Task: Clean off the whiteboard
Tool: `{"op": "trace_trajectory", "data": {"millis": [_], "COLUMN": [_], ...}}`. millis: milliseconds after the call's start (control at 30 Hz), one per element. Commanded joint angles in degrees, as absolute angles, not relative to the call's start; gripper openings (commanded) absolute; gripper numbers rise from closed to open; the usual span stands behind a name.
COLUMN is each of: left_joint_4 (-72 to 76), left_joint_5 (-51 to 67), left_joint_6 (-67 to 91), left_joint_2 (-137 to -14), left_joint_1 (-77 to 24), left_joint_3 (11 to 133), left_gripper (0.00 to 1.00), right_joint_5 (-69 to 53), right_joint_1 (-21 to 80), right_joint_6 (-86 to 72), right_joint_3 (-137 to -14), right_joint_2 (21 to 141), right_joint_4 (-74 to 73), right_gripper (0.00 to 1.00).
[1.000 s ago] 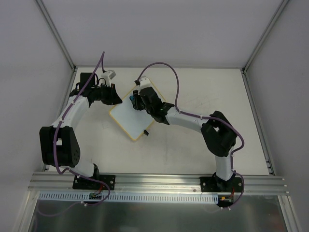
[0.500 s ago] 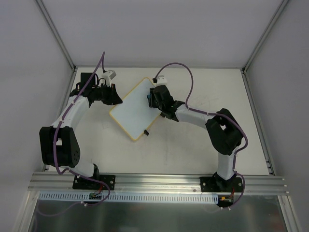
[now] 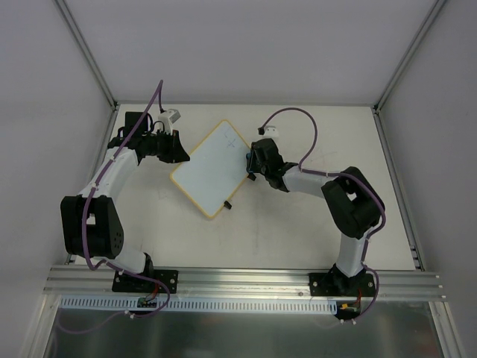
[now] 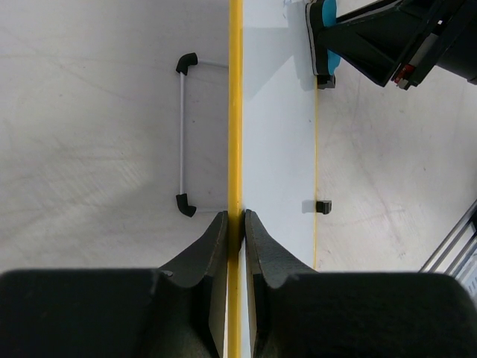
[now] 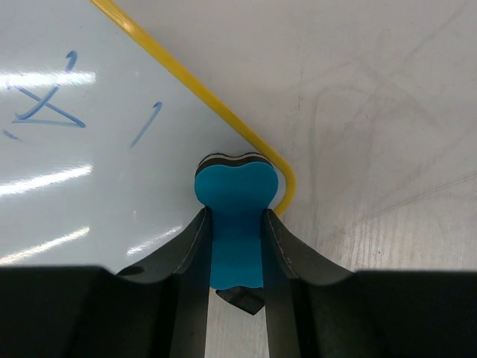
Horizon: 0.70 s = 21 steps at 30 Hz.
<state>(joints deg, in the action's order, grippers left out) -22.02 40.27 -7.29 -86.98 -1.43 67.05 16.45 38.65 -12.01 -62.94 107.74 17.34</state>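
Observation:
The whiteboard (image 3: pixel 211 170) lies diamond-wise on the table, white with a thin yellow rim (image 4: pixel 235 112). My left gripper (image 3: pixel 180 155) is shut on its left edge, and the left wrist view shows both jaws pinching the rim (image 4: pixel 235 221). My right gripper (image 3: pixel 250 161) is shut on a blue eraser (image 5: pixel 235 183), which presses down at the board's right corner. Blue marker strokes (image 5: pixel 46 104) and a short stroke (image 5: pixel 146 124) remain on the whiteboard (image 5: pixel 112 171) left of the eraser. In the left wrist view the eraser (image 4: pixel 329 30) sits at the far end.
A small black tab (image 4: pixel 323 206) sits on the board's right rim. Left of the rim is a thin metal handle (image 4: pixel 182 134) with black ends. Grey enclosure walls and aluminium rails (image 3: pixel 387 171) bound the table. Purple cables arch over both arms.
My right gripper has swept the eraser rightward across the board, from its upper middle to its right corner. The left gripper keeps its hold on the edge, unmoved.

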Motion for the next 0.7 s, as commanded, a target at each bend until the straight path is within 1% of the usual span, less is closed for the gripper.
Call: {"op": "trace_trajectory", "data": {"millis": [0,267,667], "left_joint_4": [-25.22,-25.31,-25.4], "left_joint_5": [41.04,40.87,40.61], "left_joint_6": [-8.88,-8.79,-8.52], "left_joint_2": [-86.04,-86.31,-87.1], "left_joint_1": [-2.37,-2.64,-3.16], "left_joint_3": [67.59,67.85,68.38], "left_gripper": [0.0,0.0,0.0], "right_joint_5": [13.28,7.92,3.43], "right_joint_1": [39.55,45.25,54.31], "right_joint_6": [-11.25,-15.64,-18.19], "right_joint_3": [-62.31,-61.96,-57.57], "right_joint_2": [107.49,107.66,108.9], "right_joint_4": [14.76,21.7,26.28], "right_gripper": [0.0,0.0,0.01]}}
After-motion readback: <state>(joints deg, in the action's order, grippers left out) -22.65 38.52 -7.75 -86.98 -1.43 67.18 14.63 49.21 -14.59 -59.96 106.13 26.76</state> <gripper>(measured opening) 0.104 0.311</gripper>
